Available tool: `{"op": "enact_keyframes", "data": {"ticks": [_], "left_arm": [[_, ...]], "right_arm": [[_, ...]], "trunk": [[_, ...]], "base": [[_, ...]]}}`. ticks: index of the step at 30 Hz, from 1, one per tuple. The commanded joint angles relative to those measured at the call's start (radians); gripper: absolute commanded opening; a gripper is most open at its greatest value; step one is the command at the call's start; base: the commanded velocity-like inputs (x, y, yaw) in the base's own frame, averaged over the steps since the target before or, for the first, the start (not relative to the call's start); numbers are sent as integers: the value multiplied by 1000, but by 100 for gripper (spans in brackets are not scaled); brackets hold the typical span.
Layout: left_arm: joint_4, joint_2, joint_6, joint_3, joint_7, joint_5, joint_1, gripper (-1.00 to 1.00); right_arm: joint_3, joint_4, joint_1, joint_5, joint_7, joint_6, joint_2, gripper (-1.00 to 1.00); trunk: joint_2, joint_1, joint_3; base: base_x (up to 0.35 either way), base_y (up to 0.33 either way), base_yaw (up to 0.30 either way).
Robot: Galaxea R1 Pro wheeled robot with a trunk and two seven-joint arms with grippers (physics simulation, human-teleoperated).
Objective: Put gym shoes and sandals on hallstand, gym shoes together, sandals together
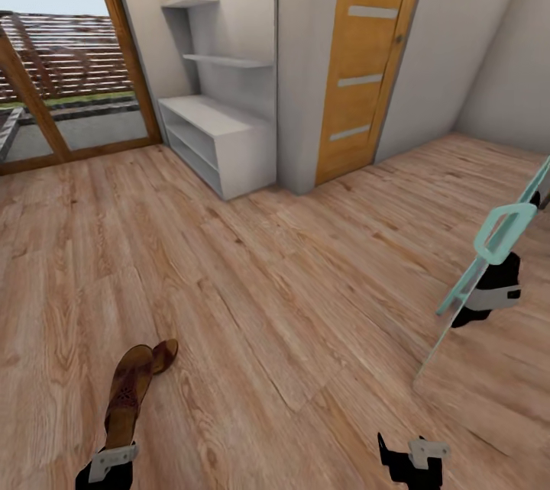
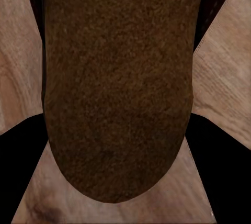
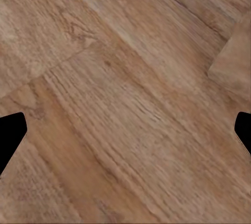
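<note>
My left gripper [image 1: 113,461] at the lower left of the head view is shut on a brown sandal [image 1: 128,391], which points away from me just above the corridor floor [image 1: 290,299]. In the left wrist view the sandal's dark sole [image 2: 117,88] lies between the black fingers [image 2: 21,150]. A second brown piece [image 1: 165,356] shows beside its far end; whether that is the other sandal I cannot tell. My right gripper [image 1: 412,461] hangs open over bare planks [image 3: 125,103]. The pale grey hallstand [image 1: 221,140] stands at the far wall. The gym shoes are out of view.
Floating shelves [image 1: 225,60] step up above the hallstand. An orange door [image 1: 367,55] is to its right and a glazed wood-framed door [image 1: 69,78] to its left. A teal-framed panel [image 1: 496,238] leans at the right wall.
</note>
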Motion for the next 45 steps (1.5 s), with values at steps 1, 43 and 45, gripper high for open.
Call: {"op": "enact_keyframes", "data": {"ticks": [1,43,45], "left_arm": [[1,0,-2,4,-9,8,-1,-100],[0,0,-1,4,-9,8,-1,-100],[0,0,-1,4,-9,8,-1,-100]], "right_arm": [[-2,1,-1,1,-1,-3,0,100],[-2,0,-1,1,-1,-2,-1,100],[-2,0,-1,1,-1,-3,-1,100]], "trunk": [[0,0,-1],[0,0,-1],[0,0,-1]], "base": [[340,0,0],[289,27,-51],[238,-54,-6]]}}
